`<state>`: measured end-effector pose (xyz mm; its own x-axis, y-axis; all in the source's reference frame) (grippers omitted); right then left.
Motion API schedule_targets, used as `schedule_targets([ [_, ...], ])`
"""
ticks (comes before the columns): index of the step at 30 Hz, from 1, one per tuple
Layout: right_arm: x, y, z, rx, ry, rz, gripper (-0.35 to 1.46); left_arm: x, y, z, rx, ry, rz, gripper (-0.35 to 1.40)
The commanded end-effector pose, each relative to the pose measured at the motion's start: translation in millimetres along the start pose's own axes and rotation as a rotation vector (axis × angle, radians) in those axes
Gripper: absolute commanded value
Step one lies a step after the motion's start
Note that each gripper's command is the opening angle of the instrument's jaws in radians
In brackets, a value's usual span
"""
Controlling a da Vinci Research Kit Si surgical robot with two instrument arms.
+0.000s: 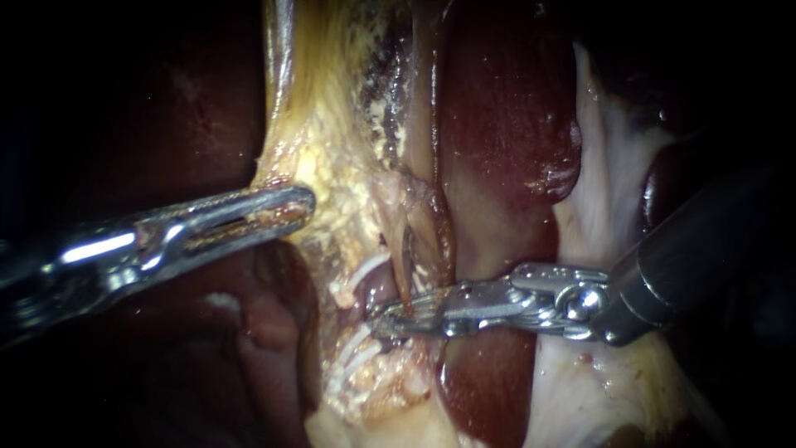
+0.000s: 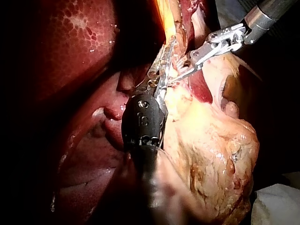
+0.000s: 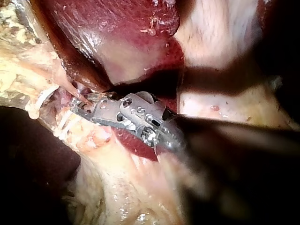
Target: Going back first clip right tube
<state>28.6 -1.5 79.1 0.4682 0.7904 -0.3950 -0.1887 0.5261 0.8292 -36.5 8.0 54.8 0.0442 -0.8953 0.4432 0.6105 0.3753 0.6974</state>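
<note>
**A:** Endoscope first. Our left instrument (image 1: 303, 207) comes in from the left, hand clamped on the yellow fatty tissue (image 1: 332, 191) left of the liver (image 1: 506, 108).

**B:** And our right instrument (image 1: 396, 318)?

**A:** In from the right, hand slightly apart. A thin tube (image 1: 401, 265) runs down between its tips. We can't tell which tube it is, or whether a clip sits on it.

**B:** What do the wrist views add?

**A:** The right wrist view shows the tube entering that hand close up, with white strands (image 3: 42, 99) just beside the tips. Only the left wrist view shows the big fat lump (image 2: 211, 154) right of our left shaft, and a white cloth (image 2: 277, 206) touching it.
</note>
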Motion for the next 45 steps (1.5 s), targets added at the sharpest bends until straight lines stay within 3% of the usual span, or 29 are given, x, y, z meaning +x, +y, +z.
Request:
schedule_targets([
  [1,0.0,0.0,0.0,0.001,0.0,0.0,-0.35,0.0,0.0,0.0,-0.001,0.0,-0.001,-0.35],
  [9,0.1,-0.1,-0.1,0.002,-0.001,0.006,-0.35,0.0,-0.1,0.0,0.0,-0.003,-0.001,-0.35],
  [12,0.1,0.0,-0.2,-0.005,0.0,-0.023,0.31,0.0,-0.1,0.0,0.0,-0.003,-0.001,-0.35],
  [15,0.1,0.1,-0.4,-0.026,0.018,-0.081,0.52,0.0,-0.1,0.0,0.0,-0.003,-0.001,-0.35],
  [22,-0.4,0.1,-1.7,-0.035,0.03,-0.205,0.59,0.0,0.0,-0.1,0.0,-0.003,-0.001,-0.35],
  [28,0.2,-0.4,-4.9,-0.044,0.054,-0.307,0.6,0.0,0.0,-0.1,0.001,-0.003,-0.001,-0.35],
  [39,5.2,-3.9,-14.3,-0.054,0.174,-0.522,0.6,0.0,0.3,-0.1,-0.001,-0.003,0.0,-0.35],
  [45,6.9,-5.2,-17.0,-0.081,0.213,-0.576,0.6,0.0,0.5,0.0,-0.004,-0.005,0.0,-0.35],
])
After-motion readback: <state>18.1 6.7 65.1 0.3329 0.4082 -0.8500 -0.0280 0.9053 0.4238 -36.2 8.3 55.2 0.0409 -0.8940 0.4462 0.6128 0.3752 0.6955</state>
